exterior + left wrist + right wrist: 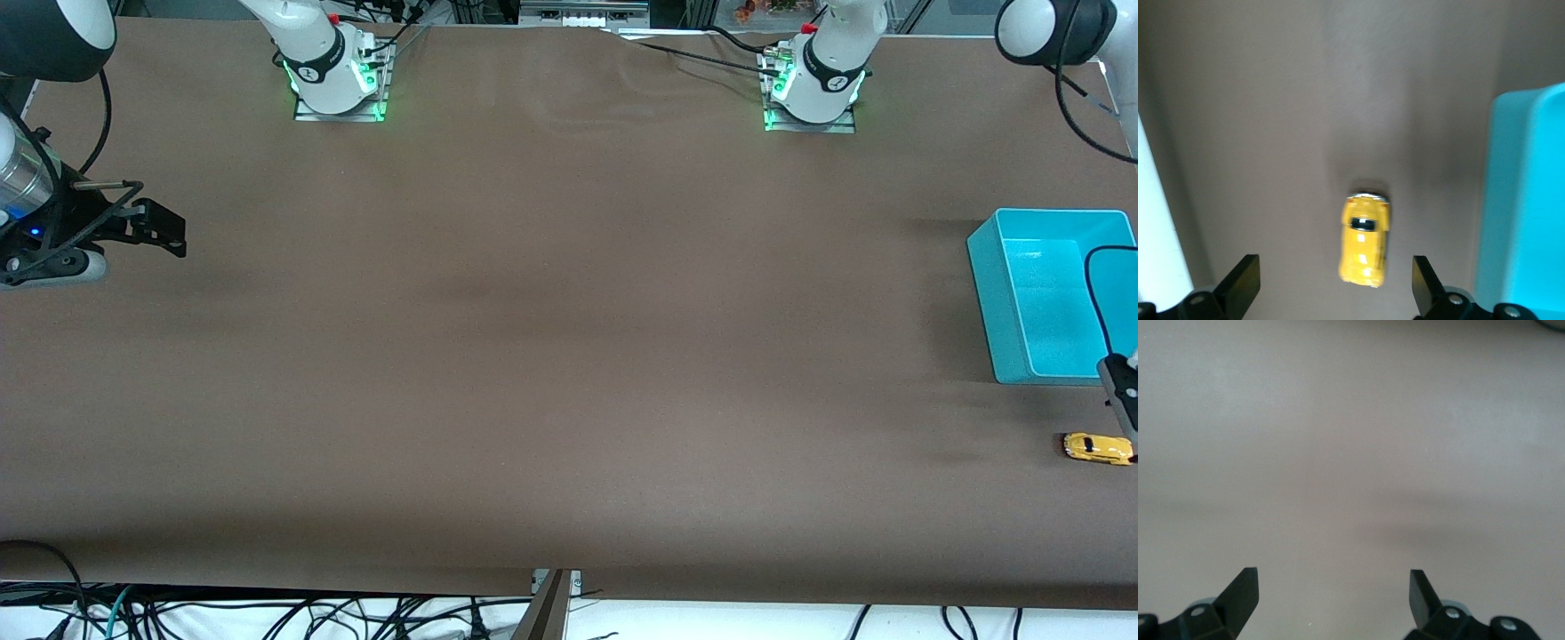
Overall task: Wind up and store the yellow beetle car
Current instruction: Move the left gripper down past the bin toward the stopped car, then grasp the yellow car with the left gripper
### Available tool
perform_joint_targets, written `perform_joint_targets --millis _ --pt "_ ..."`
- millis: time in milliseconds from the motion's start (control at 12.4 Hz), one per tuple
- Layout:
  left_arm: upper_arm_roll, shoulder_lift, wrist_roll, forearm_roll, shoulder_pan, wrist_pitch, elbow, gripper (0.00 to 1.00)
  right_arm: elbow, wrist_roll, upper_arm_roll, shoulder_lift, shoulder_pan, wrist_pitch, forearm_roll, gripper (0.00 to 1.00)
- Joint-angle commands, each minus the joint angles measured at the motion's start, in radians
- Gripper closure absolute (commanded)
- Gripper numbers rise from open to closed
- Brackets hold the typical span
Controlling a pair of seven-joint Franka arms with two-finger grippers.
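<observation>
The yellow beetle car (pixel 1097 447) stands on the brown table at the left arm's end, nearer to the front camera than the teal bin (pixel 1040 302). My left gripper (pixel 1125 411) hangs just over the car, half cut off by the picture's edge. In the left wrist view the gripper (pixel 1336 285) is open and empty, and the car (pixel 1365 241) lies on the table between its two black fingers (pixel 1239 287), apart from both. My right gripper (pixel 167 233) is open and empty and waits over the right arm's end of the table; in its own wrist view (pixel 1333 597) it shows only bare table.
The teal bin (pixel 1528 200) is open-topped and empty, close beside the car. The two arm bases (pixel 338 80) (pixel 813 89) stand along the table's edge farthest from the front camera. A black cable (pixel 1095 293) hangs over the bin. The brown cloth (pixel 569 356) covers the table.
</observation>
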Motion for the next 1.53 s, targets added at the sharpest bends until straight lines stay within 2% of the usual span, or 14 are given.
perform_joint_targets --millis 0,1047,1449 --pt "0.064 0.117 0.054 0.018 -0.045 0.017 0.155 0.00 -0.051 0.051 0.002 -0.053 0.008 -0.028 -0.009 0.00" --pt "0.155 0.220 0.040 0.015 -0.064 0.020 0.163 0.00 -0.062 0.045 0.002 -0.063 0.012 -0.045 -0.009 0.00" --pt "0.170 0.228 0.025 0.014 -0.064 0.110 0.166 0.01 -0.059 0.036 0.002 -0.055 0.012 -0.043 -0.011 0.00"
